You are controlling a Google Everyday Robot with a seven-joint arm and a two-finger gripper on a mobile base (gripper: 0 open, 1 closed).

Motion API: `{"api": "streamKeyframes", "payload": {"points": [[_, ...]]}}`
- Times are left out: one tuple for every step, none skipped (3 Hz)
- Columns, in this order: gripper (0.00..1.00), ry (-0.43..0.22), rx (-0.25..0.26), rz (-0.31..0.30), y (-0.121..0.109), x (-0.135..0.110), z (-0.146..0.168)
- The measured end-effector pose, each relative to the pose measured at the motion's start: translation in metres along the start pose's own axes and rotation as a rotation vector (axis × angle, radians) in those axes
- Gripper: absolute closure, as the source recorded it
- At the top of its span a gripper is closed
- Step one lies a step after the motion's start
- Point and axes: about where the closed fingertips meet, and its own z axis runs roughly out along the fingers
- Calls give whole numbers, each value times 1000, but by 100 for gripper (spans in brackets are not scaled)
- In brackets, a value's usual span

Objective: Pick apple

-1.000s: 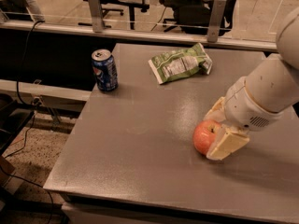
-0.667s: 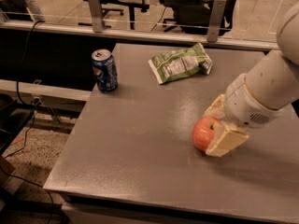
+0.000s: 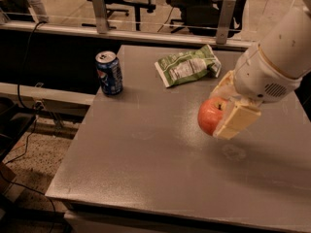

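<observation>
The gripper (image 3: 219, 111), over the table's (image 3: 146, 149) right side, had its jaws clamped tight around the apple (image 3: 208, 116).

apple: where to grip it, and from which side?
Across the apple's widest middle, coming from the right: it is round, so fingers on opposite sides at the widest part hold best. The gripper, over the table's right side, is shut on it that way.
</observation>
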Motion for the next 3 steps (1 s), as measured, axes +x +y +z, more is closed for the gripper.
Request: {"api": "streamKeyframes", "payload": {"points": [[100,-9,-12,-6,-8,-10,-10],[100,-48,-29,-25,-13,-29,-32],[100,-50,-28,-27,-14,-30,-33]]}}
